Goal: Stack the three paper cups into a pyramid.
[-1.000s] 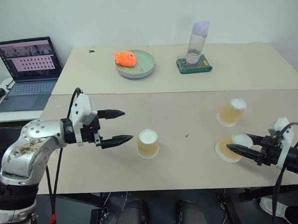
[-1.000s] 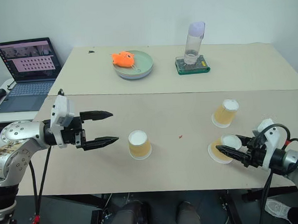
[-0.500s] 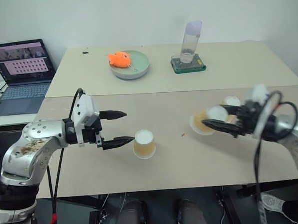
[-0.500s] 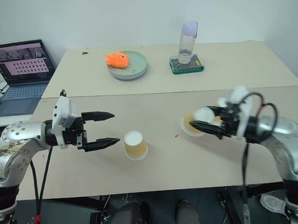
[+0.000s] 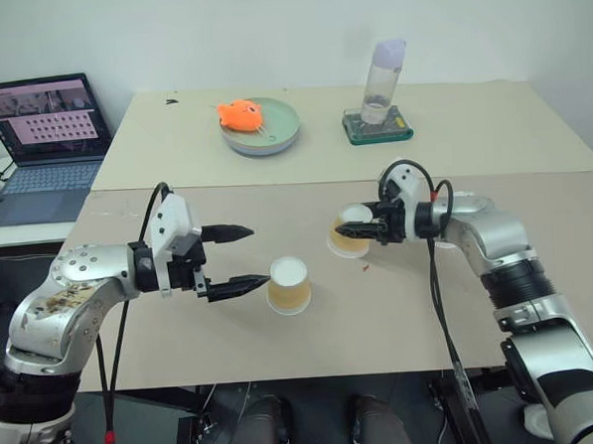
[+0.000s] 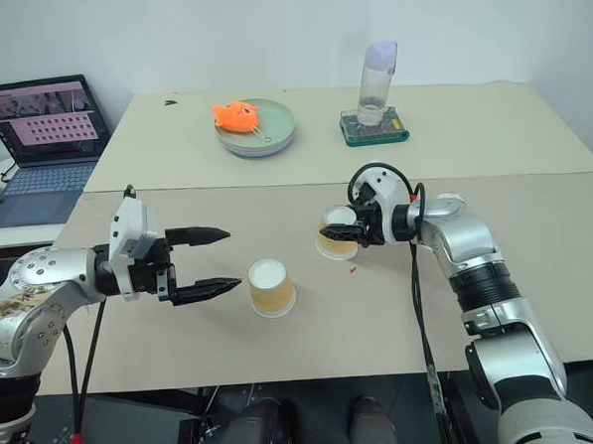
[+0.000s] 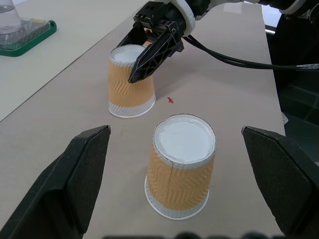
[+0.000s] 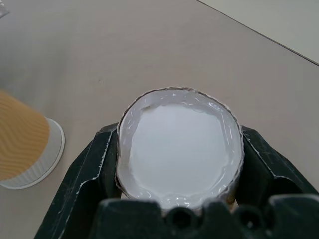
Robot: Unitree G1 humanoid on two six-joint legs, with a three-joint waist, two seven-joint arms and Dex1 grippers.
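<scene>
An upside-down paper cup (image 5: pixel 288 285), tan with a white base on top, stands mid-table. My left gripper (image 5: pixel 258 255) is open just left of it, its fingers (image 7: pixel 84 164) apart and short of the cup (image 7: pixel 182 169) without touching. My right gripper (image 5: pixel 349 229) is shut on a second upside-down paper cup (image 5: pixel 354 233), slightly tilted and low over the table, a little right of and behind the first. In the right wrist view the held cup (image 8: pixel 179 149) sits between the black fingers, with the other cup (image 8: pixel 25 144) beside it. The third paper cup is hidden.
On the far table sit a green plate (image 5: pixel 284 129) with an orange toy (image 5: pixel 243 114), and a tall clear bottle (image 5: pixel 383 73) on a green base. A laptop (image 5: pixel 38 136) is open at the far left. A small red speck (image 5: pixel 366 269) lies near the cups.
My right gripper has carried its cup from the right front of the table leftward and away from me to the middle. The left gripper has stayed open beside the central cup.
</scene>
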